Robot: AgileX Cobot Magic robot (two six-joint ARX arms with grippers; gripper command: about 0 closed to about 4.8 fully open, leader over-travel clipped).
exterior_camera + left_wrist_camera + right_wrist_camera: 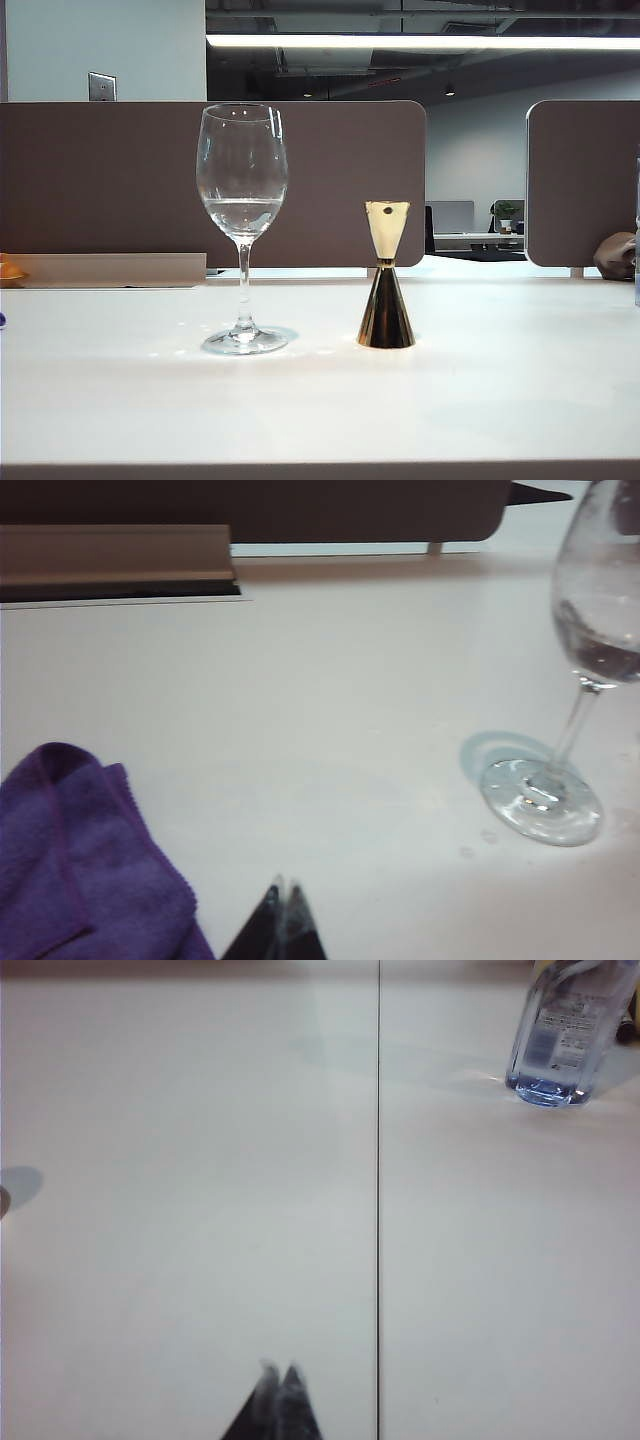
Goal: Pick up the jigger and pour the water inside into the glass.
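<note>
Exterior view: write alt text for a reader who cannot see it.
A clear wine glass holding a little water stands left of an upright gold jigger on a white table, apart. No gripper shows.

Desk (500,400): a white, smooth top is seen; a thin dark seam (378,1210) is seen across it in the right wrist view.
Purple cloth (70,860): a crumpled microfibre towel is laid on the desk.
Plastic bottle (560,1035): a clear, labelled bottle is stood upright on the desk; only its lower part is shown.
Partition panels (120,180): brown dividers are set behind the desk.
Wall plate (101,87): a grey plate is fixed above the partition.
Ceiling light (420,42): a long strip is lit.
</note>
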